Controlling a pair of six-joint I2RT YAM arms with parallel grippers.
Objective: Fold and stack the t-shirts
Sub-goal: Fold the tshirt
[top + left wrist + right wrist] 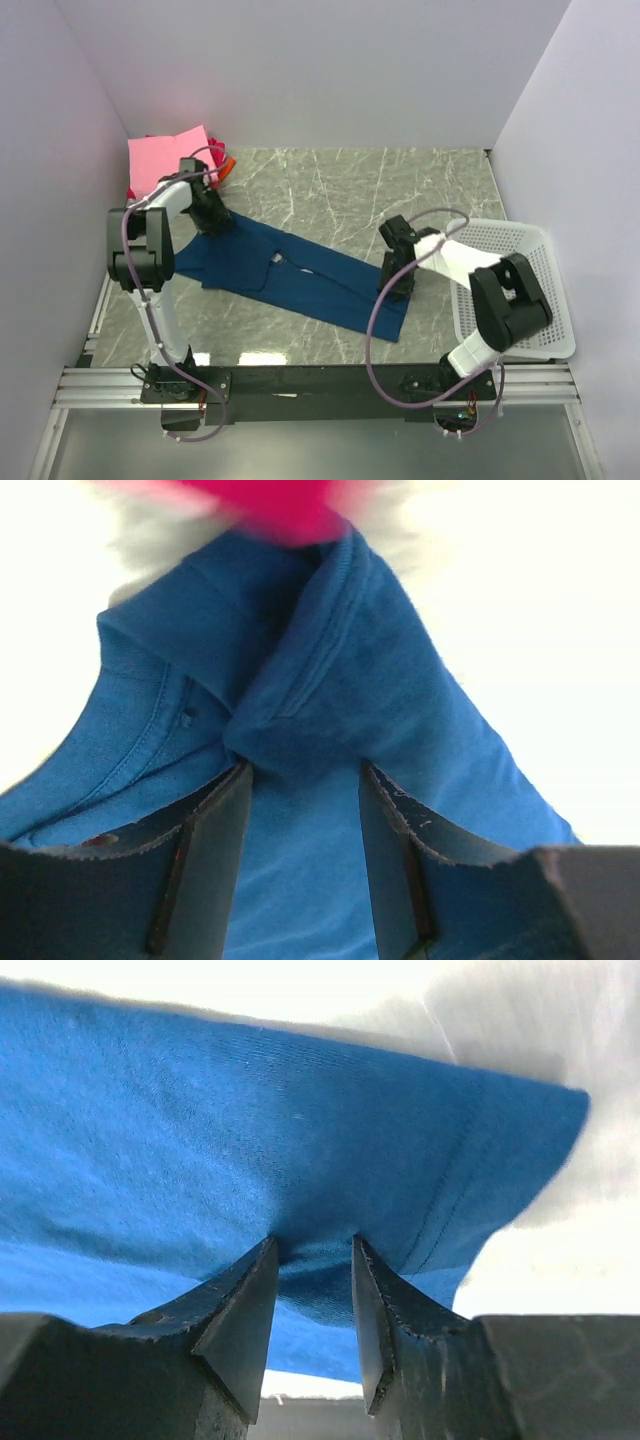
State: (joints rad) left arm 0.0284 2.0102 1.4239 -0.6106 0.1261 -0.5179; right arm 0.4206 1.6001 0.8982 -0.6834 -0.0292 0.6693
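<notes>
Both arms at dark blue cloth t-shirt (290,275), spread diagonally on grey marble-pattern table (400,190).

Left gripper (300,775) at the shirt's far-left end, jaws pressed on a bunched fold of blue fabric with seams showing. Right gripper (315,1250) at the near-right end, jaws part open over a small tuck of cloth just inside the stitched hem. Shirt lies flat and long between the two, a small white bit showing mid-cloth. Folded pink cloth shirt (168,158) sits in the far-left corner, just behind the left gripper, with an orange cloth piece (228,166) sticking out beside it and a magenta-red cloth edge (131,192) under it. White plastic mesh basket (520,250) at the right edge, just beside the right arm.
</notes>
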